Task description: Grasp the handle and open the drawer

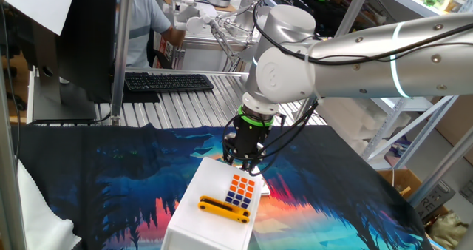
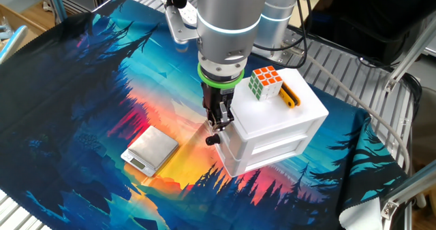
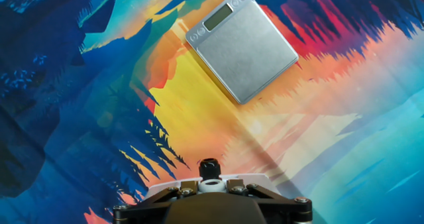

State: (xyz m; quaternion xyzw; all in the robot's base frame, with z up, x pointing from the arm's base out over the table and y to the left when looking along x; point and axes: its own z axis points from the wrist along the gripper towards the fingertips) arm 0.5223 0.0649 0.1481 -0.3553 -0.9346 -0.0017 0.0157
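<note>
The white boxy cabinet (image 1: 207,224) (image 2: 272,118) stands on the printed mat. Its drawer front (image 2: 227,147) faces the scale and looks flush or barely out; its white rim (image 3: 159,186) shows in the hand view. The handle is a black knob (image 2: 212,140) (image 3: 209,166) on a white collar. My gripper (image 1: 244,160) (image 2: 218,124) (image 3: 211,184) comes down from above at the drawer front, with a finger on each side of the collar, shut on it. An orange-and-blue tiled cube (image 1: 241,187) (image 2: 266,82) and a yellow bar (image 1: 223,208) (image 2: 290,94) lie on top of the cabinet.
A small silver scale (image 2: 150,150) (image 3: 242,45) lies on the mat just in front of the drawer. A black keyboard (image 1: 168,81) sits on the metal table behind the mat. A person (image 1: 144,21) is at the back.
</note>
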